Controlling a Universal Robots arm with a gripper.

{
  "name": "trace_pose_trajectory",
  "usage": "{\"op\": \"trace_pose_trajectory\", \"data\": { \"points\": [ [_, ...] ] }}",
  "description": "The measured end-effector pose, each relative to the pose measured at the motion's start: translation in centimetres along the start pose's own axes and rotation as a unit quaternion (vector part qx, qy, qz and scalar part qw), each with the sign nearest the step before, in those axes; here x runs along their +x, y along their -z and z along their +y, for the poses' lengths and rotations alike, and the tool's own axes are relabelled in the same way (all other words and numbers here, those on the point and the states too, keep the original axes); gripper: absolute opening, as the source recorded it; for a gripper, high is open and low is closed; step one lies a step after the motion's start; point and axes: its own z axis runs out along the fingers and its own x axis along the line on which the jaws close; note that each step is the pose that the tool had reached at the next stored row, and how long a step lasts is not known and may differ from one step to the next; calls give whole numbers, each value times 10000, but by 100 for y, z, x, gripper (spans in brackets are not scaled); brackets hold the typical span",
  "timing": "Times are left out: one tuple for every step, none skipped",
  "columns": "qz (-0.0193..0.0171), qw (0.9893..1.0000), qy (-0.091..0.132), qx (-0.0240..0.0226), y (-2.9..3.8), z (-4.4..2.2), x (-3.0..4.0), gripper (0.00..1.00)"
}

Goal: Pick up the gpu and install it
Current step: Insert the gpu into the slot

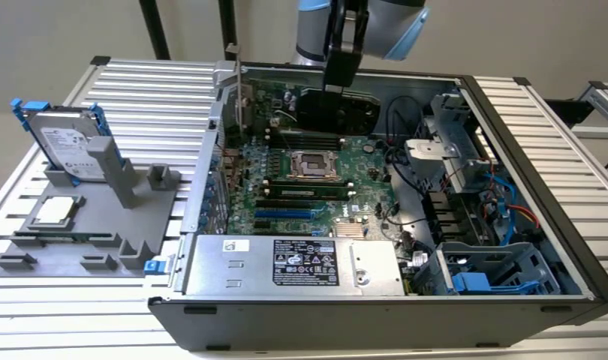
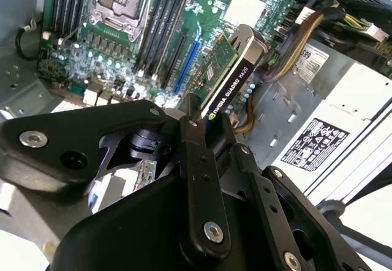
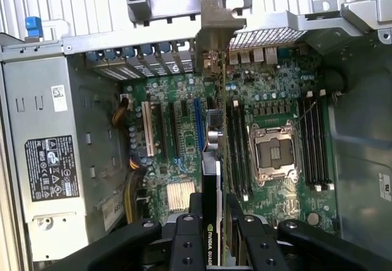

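**Ana:** Black linkages of the pincer (image 3: 211, 225) sit closest in the first wrist view, clamped on the gpu (image 3: 211, 160) from both faces.

**Ben:** Where is the card?

**Ana:** On edge above the motherboard (image 3: 162, 167), over the open case (image 1: 384, 330). Its silver bracket (image 3: 214, 19) is up at the rear slot openings, and the blue slot (image 3: 198, 124) is just beside it.

**Ben:** How will it handle?

**Ana:** Light and stiff, I'd say, but fragile, with bare parts on the green side. The smooth black cover could slip. A hold on the flat faces, away from the bracket, looks sensible.

**Ben:** What crowds it?

**Ana:** Memory sticks (image 3: 236, 148) and the CPU socket (image 3: 274, 154) are on one side. A heatsink (image 3: 180, 195), yellow cables (image 3: 131, 191) and the power supply (image 3: 49, 160) are on the other. The hard drive (image 1: 69, 146) and CPU chip (image 1: 55, 211) sit well apart, on the grey fixture (image 1: 94, 217) on the tabletop (image 1: 133, 90).
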Motion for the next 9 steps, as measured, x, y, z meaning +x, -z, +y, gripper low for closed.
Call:
{"op": "trace_pose_trajectory", "data": {
  "points": [
    [0,10000,0,0,-9,-3,0,0],
    [0,10000,0,0,-16,-5,-1,0],
    [0,10000,0,0,-24,-7,-1,0],
    [0,10000,0,0,-32,-9,-2,0],
    [0,10000,0,0,-40,-11,-2,0],
    [0,10000,0,0,-48,-13,-2,0],
    [0,10000,0,0,-56,-16,-3,0],
    [0,10000,0,0,-64,-18,-3,0],
    [0,10000,0,0,-73,-19,-3,0]
  ]
}}
